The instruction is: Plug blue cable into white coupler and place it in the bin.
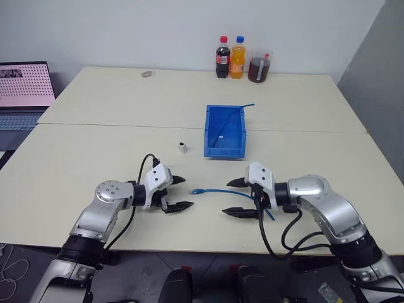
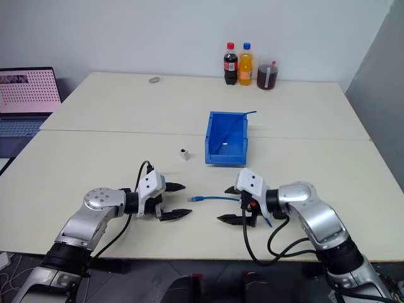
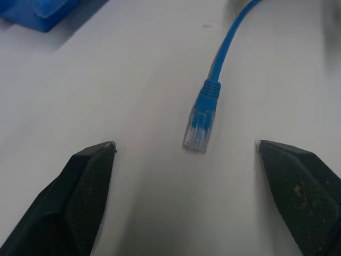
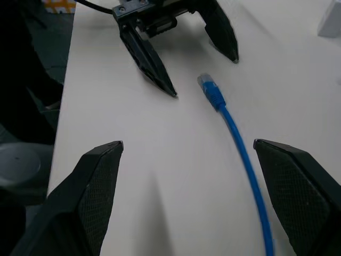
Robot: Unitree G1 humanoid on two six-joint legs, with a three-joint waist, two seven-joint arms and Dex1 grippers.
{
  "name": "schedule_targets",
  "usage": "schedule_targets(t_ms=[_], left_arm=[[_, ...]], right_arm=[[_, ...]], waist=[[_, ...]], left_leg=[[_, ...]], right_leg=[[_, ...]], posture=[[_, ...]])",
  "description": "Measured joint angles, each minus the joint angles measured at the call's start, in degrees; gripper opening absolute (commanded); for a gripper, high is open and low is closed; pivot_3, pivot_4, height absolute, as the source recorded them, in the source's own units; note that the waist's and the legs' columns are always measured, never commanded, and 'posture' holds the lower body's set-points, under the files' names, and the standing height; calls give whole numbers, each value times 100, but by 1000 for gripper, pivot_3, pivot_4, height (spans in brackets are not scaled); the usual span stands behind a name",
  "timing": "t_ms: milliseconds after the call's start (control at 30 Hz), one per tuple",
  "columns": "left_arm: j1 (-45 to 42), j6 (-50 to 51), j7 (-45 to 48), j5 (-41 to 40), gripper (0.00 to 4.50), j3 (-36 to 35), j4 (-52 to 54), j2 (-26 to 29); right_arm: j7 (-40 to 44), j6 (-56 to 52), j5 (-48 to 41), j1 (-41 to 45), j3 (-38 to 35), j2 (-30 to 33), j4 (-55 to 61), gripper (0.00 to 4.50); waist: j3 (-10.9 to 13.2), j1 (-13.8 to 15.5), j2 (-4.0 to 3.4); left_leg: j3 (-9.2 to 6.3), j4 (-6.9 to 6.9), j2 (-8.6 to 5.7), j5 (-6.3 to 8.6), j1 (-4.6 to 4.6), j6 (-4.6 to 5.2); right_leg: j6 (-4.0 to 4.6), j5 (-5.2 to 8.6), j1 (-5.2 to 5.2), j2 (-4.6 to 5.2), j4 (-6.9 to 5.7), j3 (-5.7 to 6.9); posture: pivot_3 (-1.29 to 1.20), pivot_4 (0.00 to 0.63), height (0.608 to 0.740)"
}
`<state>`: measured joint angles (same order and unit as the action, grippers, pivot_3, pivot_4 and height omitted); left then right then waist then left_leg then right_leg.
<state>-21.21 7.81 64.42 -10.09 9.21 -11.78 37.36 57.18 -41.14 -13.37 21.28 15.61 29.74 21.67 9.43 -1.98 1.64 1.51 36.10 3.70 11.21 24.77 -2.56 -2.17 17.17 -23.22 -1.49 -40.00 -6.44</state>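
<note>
The blue cable (image 1: 221,193) lies loose on the table between my two grippers, its clear-tipped plug (image 3: 200,120) pointing toward the left one. My left gripper (image 1: 182,192) is open, and the plug rests on the table just ahead of the gap between its fingers. My right gripper (image 1: 228,197) is open too, its fingers standing on either side of the cable's other stretch (image 4: 237,136) without touching it. The white coupler (image 1: 182,148) stands alone on the table, just left of the bin's near end. The bin is a blue box beyond the cable.
A thin blue cable end (image 1: 249,106) sticks up from the bin's far right corner. Two bottles (image 1: 230,58) and a jar (image 1: 259,68) stand at the table's far edge, with a small grey object (image 1: 147,74) to their left. A laptop (image 1: 22,88) sits at far left.
</note>
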Motion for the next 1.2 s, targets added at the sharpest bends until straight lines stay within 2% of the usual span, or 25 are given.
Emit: schedule_targets(t_ms=[167, 267, 567, 633, 667, 733, 867, 1067, 1200], left_arm=[[-296, -560, 71, 232, 4500, 178, -410, -110], [-395, -669, 160, 265, 4034, 234, -556, -154], [-529, -808, 372, 372, 2032, 459, -706, -167], [-547, -826, 372, 375, 1772, 500, -720, -167], [-564, -833, 372, 376, 1426, 517, -745, -175], [-607, -844, 373, 378, 1173, 548, -816, -192], [-658, -868, 373, 397, 331, 610, -876, -203], [-662, -818, 393, 371, 237, 598, -824, -205], [-628, -387, 486, 192, 237, 505, -676, -240]], right_arm=[[-453, -445, -220, -252, -146, -24, 498, 4163], [-653, -580, -357, -274, -182, -30, 605, 4224], [-976, -782, -662, -275, -331, -16, 763, 4224], [-1013, -812, -759, -275, -353, -16, 771, 4224], [-1050, -815, -813, -280, -376, -15, 798, 4224], [-1112, -810, -826, -292, -414, -12, 873, 4224], [-1201, -585, -804, -467, -445, 118, 945, 4224], [-1339, 72, -628, -813, -445, 171, 954, 4224], [-1344, 366, -693, -1036, -549, 150, 1001, 4224]], waist=[[-4, 10, 2], [-6, 15, 3], [-26, 20, -1], [-27, 20, -2], [-29, 20, -4], [-34, 20, -5], [-51, 18, -6], [-55, 13, -6], [-54, 8, -5]], left_leg=[[-1, 5, -1, -1, -1, 1], [-1, 9, -2, -1, -1, 1], [-3, 9, -3, -4, -6, 7], [-3, 9, -3, -6, -6, 10], [-3, 9, -3, -7, -6, 12], [-4, 10, -3, -9, -7, 14], [-3, 9, -3, -10, -9, 16], [-2, 9, -3, -10, -10, 16], [-2, 9, -3, -10, -7, 16]], right_leg=[[-26, 11, 5, 1, 1, -1], [-30, 11, 7, 1, 1, -1], [-35, 9, 13, 2, 1, 0], [-37, 8, 14, 2, 1, 0], [-39, 7, 14, 2, 1, 0], [-40, 6, 15, 2, 1, 0], [-42, 5, 17, 2, 1, -1], [-42, 5, 17, 2, 1, -2], [-42, 6, 14, 1, 1, -2]], posture=[[0, 150, 740], [0, 150, 740], [0, 150, 740], [0, 150, 740], [0, 150, 740], [0, 150, 740], [0, 150, 740], [0, 150, 740], [0, 150, 740]])
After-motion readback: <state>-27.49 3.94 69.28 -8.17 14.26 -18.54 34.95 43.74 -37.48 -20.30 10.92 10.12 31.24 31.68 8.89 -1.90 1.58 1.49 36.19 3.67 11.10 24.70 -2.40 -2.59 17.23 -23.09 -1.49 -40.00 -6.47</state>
